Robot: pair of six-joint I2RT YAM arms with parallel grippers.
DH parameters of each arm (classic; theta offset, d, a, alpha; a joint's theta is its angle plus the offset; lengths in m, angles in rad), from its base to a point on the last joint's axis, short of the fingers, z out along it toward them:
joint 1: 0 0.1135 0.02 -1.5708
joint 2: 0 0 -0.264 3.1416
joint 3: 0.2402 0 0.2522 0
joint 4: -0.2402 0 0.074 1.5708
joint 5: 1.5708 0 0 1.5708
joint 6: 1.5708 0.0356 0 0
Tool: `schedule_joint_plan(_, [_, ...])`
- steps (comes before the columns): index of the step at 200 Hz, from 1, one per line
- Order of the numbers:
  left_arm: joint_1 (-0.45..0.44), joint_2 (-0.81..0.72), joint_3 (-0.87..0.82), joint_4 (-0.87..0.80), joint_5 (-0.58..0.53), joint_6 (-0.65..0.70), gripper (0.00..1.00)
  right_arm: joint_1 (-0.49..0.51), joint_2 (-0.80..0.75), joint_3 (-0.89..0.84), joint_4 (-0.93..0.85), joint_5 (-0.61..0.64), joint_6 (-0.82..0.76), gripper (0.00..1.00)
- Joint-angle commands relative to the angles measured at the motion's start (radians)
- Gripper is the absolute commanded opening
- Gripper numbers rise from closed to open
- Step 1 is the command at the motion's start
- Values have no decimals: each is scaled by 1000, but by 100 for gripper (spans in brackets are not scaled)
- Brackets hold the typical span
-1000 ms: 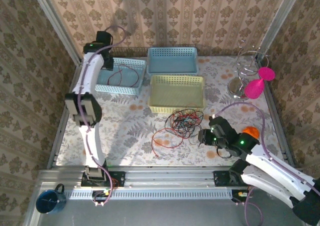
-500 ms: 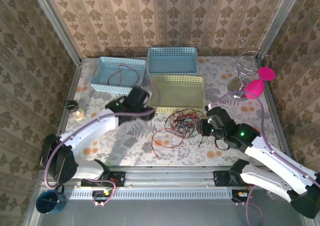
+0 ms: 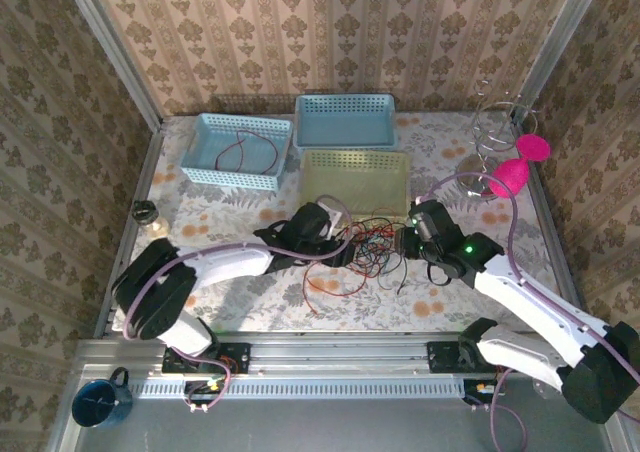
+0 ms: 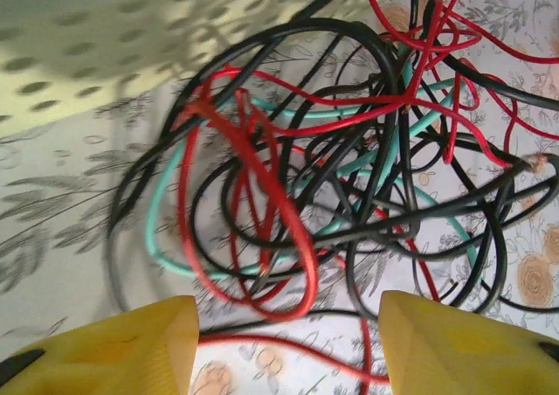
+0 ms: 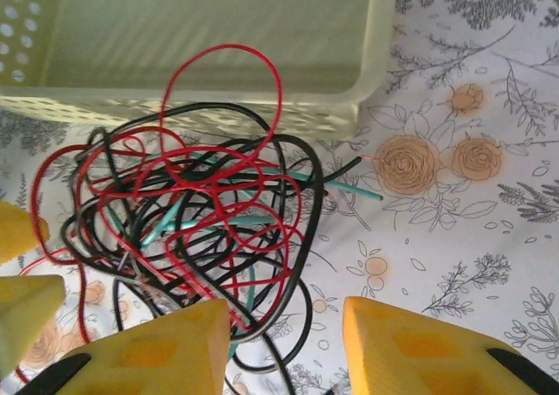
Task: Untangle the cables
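Red, black and teal cables [image 3: 368, 240] lie in one knot on the floral tabletop [image 3: 230, 292], seen from the top camera just in front of the pale yellow basket [image 3: 355, 162]. A loose red loop [image 3: 330, 277] spills out of the knot toward the near edge. The left claw [image 3: 345, 249] is at the knot's left side and the right claw [image 3: 403, 244] at its right side, so the tangle sits between them. Farther back, a single red cable [image 3: 238, 152] lies coiled inside the left blue basket [image 3: 205, 137], well apart from the pile.

From the left wrist, the left claw [image 4: 288, 325] is spread wide, its yellow fingers [image 4: 131, 347] at either side of the bottom edge with nothing pinched. The cables [image 4: 349, 176] sprawl right ahead of it. A red strand crosses the tabletop in the gap between the fingers, and the basket wall [image 4: 79, 63] runs across the upper left.

From the right wrist, the right claw [image 5: 286, 316] stands parted too, with its fingers [image 5: 410, 351] low in the picture and clamped on nothing. The cables [image 5: 201, 203] lie just ahead and to the left, touching the basket's [image 5: 218, 28] perforated front wall, with one red loop rising up against it. A teal end and a black end poke out to the right over the printed flowers.
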Motion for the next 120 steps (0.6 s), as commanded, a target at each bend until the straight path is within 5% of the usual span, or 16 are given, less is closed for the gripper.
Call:
schedule_joint_plan(1, [-1, 53, 59, 64, 21, -15, 56, -15, 33, -40, 56, -77, -16, 41])
schedule_joint_plan(40, [-2, 112, 66, 68, -4, -19, 37, -19, 59, -74, 94, -117, -21, 25])
schedule_joint_plan(61, [-3, 104, 41, 76, 5, -31, 15, -23, 45, -71, 70, -90, -26, 4])
schedule_joint_plan(77, [-3, 77, 11, 75, 1, -42, 0, -25, -8, -81, 58, -69, -22, 0])
schedule_joint_plan(120, [-4, -74, -71, 2, -50, -31, 0, -29, -163, -96, -25, -28, 1, 0])
